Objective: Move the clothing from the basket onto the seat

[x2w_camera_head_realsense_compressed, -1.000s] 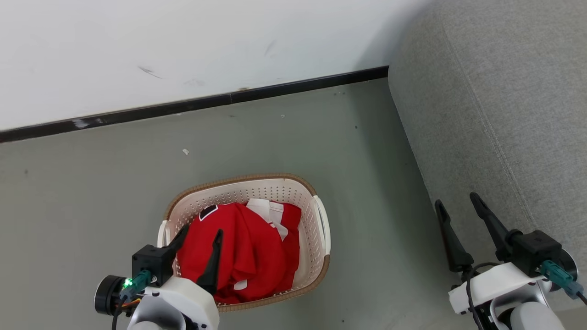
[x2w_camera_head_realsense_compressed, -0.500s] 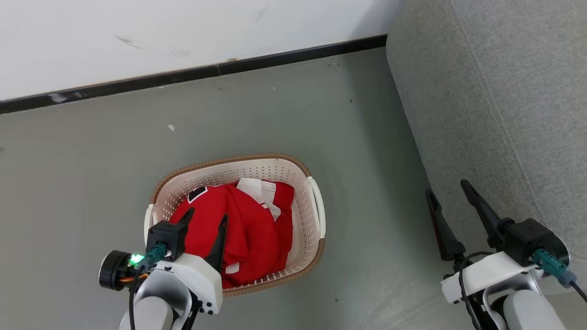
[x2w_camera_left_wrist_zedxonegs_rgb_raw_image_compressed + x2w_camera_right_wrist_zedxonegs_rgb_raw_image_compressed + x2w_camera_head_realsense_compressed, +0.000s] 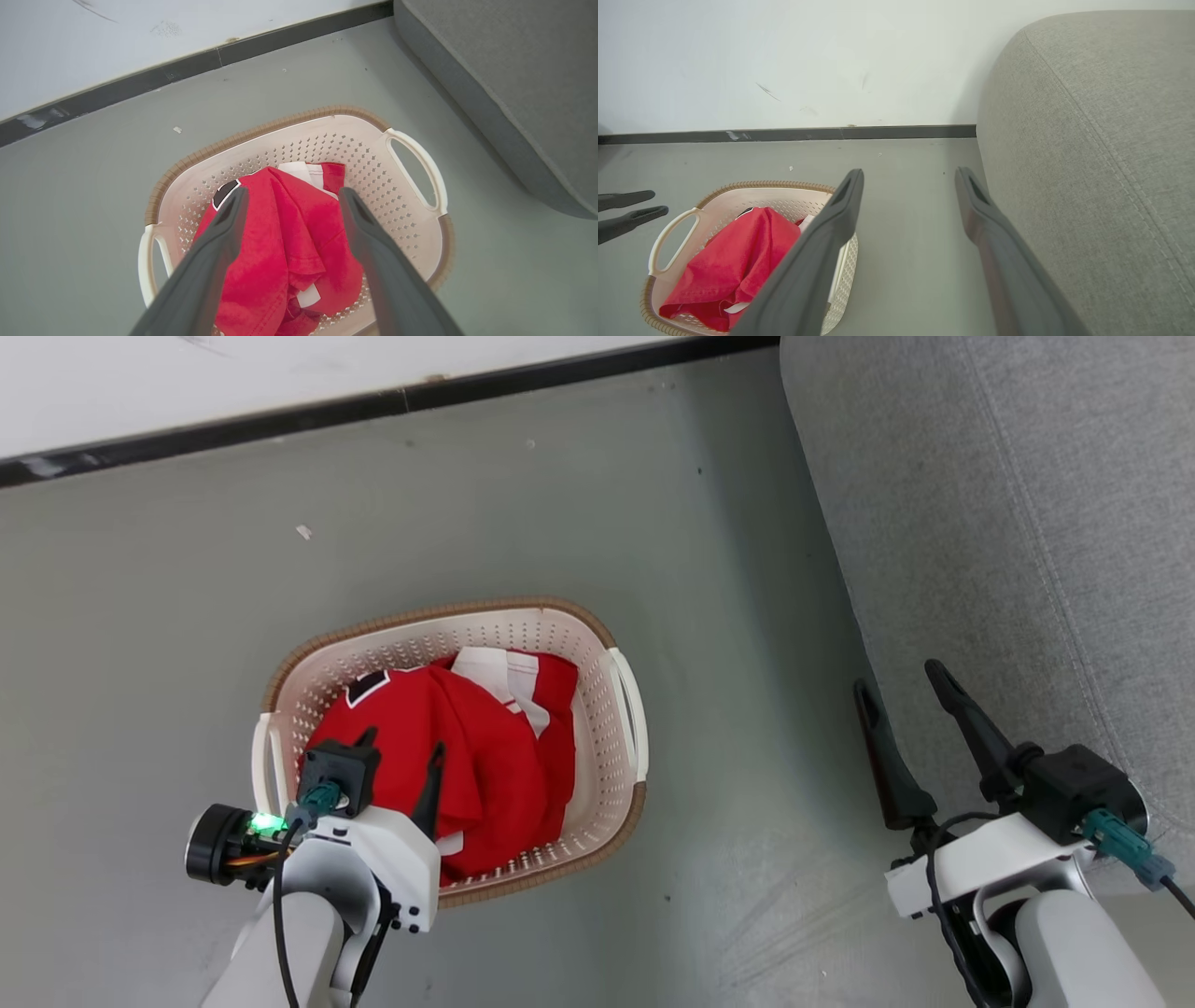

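Grey floor (image 3: 140,616) is bearing the basket (image 3: 439,612), and the left tool (image 3: 403,740), gaping wide and empty over the clothing (image 3: 467,747), should be sinking mid-heap before pinching.

1. From the head we look steeply down on the basket (image 3: 420,639) and the seat (image 3: 980,476) to its right.
2. Our left wrist camera looks into the basket from close above.
3. Our right wrist camera sits lower, faces the wall (image 3: 784,56) and shares both.

Behind your left end effector (image 3: 403,740): white shell (image 3: 397,859), green light (image 3: 266,823). Behind your right end effector (image 3: 898,677): teal plug (image 3: 1125,845), looping black cable (image 3: 928,873).
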